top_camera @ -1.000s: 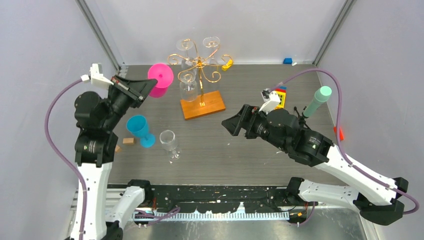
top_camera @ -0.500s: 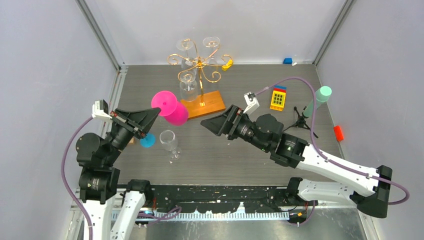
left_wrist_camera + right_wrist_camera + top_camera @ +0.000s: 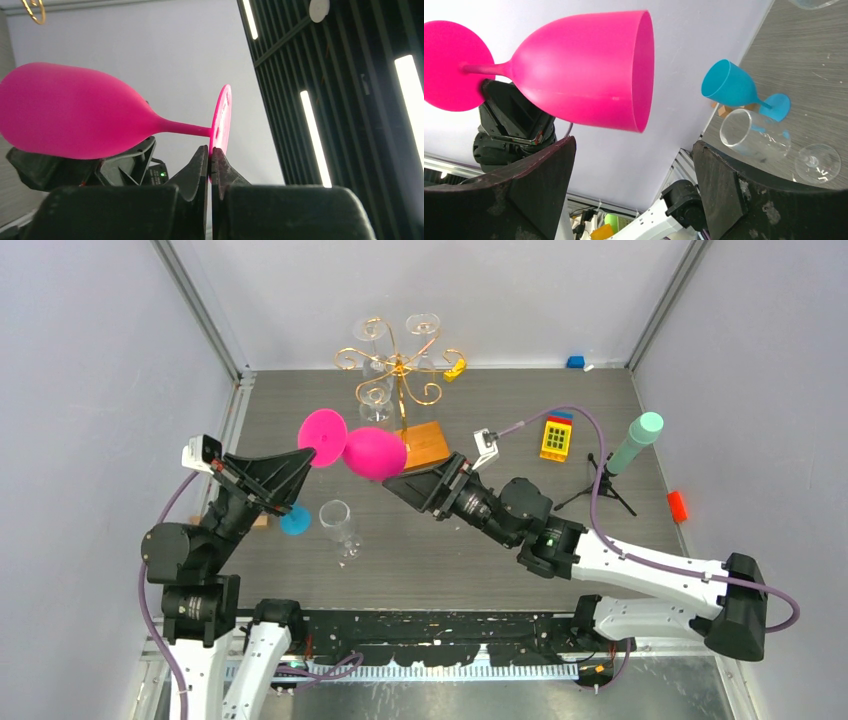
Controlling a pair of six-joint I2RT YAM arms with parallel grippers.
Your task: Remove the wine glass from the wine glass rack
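So the left gripper [image 3: 306, 456] has its fingers pressed together on the round foot of the pink wine glass [image 3: 375, 453], pinching the rim of that disc. You can see it best in the left wrist view, where the foot stands on edge right between the two tips [image 3: 210, 156].

The glass is off the wine glass rack [image 3: 401, 390] and up in the air, lying sideways in front of the wooden base, with the bowl pointing at the other arm. The right gripper [image 3: 392, 484] is spread wide right at the bowl. From its own camera the open mouth of the glass [image 3: 589, 75] sits just above the gap between the fingers, and I can't make out any contact.

A few clear glasses [image 3: 377, 405] hang on the rack. On the table [image 3: 500, 410], a blue glass [image 3: 294, 520] and a clear glass [image 3: 338, 520] stand upright, close together.
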